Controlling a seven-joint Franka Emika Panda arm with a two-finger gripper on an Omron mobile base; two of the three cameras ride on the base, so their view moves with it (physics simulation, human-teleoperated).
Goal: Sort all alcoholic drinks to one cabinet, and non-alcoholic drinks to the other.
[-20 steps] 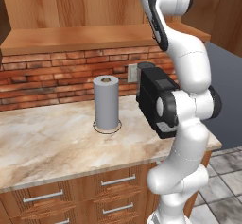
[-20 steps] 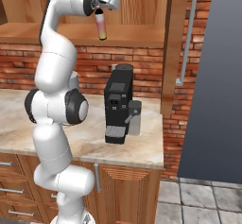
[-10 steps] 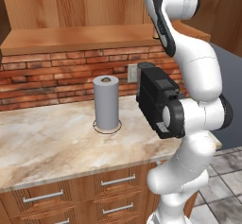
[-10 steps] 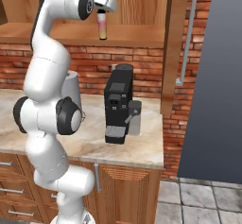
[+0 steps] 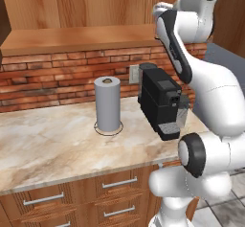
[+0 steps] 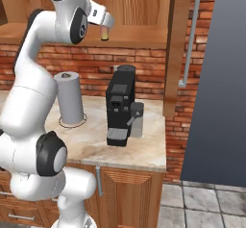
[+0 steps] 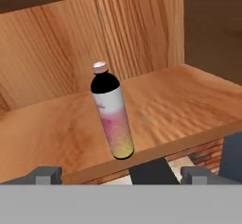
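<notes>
The arm is raised high, its hand up at the wood cabinet, and the gripper hangs just off the front edge of the shelf floor with its jaws spread wide and nothing between them. The two dark fingertips stand far apart at the bottom of the hand view, well clear of the bottle.

On that shelf floor stands a small pink bottle, dark at the shoulder with a pale cap, its label fading from pink down to yellow. It sits close to the front edge of the shelf, leaning in the hand view, though that camera is tilted too, so its true lean cannot be told. It touches nothing but the shelf. The right base view shows the same bottle just beside the hand, at the cabinet's lower edge.

Down on the marble counter, a grey paper towel roll stands upright near the middle, and a black coffee machine sits toward the right end, close to the brick wall. Drawers with silver handles run under the counter's front edge.
</notes>
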